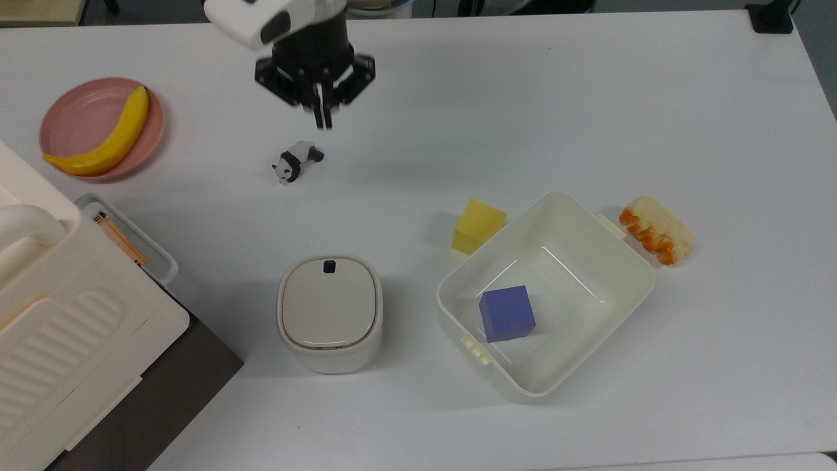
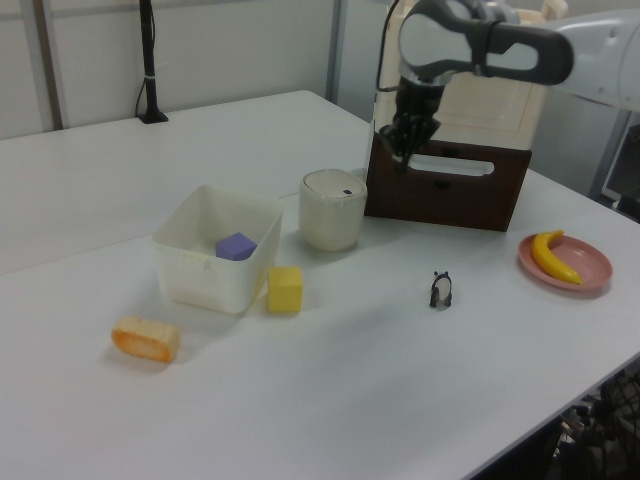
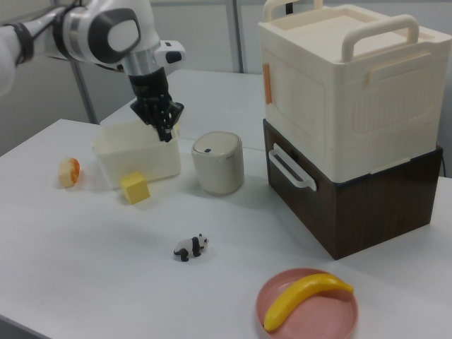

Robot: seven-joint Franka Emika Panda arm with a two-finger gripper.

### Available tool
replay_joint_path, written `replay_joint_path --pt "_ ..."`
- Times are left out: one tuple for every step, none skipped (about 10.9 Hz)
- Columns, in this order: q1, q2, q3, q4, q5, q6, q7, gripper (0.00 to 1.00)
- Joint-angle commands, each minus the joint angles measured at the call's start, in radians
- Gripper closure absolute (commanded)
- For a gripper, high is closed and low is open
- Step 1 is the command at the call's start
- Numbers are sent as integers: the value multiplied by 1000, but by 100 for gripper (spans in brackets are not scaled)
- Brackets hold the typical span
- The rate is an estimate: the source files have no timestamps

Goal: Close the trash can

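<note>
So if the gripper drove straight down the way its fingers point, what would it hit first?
Probably bare table. The gripper hangs shut above the table, with the panda figurine apparently slightly off that line; depth is uncertain.

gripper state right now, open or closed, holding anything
Gripper: closed, holding nothing, raised above the table away from the trash can, whose lid is down.

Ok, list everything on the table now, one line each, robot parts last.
trash can: one, cream, lid down, beside the tub
tub: one, cream, open
purple cube: one, inside the tub
yellow cube: one, against the tub's outside
bread piece: one, orange-edged
panda figurine: one, black-white
plate: one, pink
banana: one, yellow, on the plate
stacked boxes: cream over brown
gripper: one, black, raised, shut
</note>
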Motion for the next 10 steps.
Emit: replay_joint_path --pt "-28 -129 3 -70 6 -126 35 41" --pt "-54 -154 5 -70 6 -157 34 28" --pt "-68 -169 6 -70 6 -176 32 20" --pt "-69 -180 6 -67 6 -196 34 0" --pt "-67 -180 5 -64 3 -203 34 0" --pt "-65 -180 5 -64 0 -206 34 0" --pt "-65 -174 5 -61 -5 -225 34 0" --pt "-64 -172 5 -63 -7 -229 32 0" --pt "-64 -171 5 -61 -7 -230 31 0" --pt "-65 -171 5 -61 -7 -231 26 0"
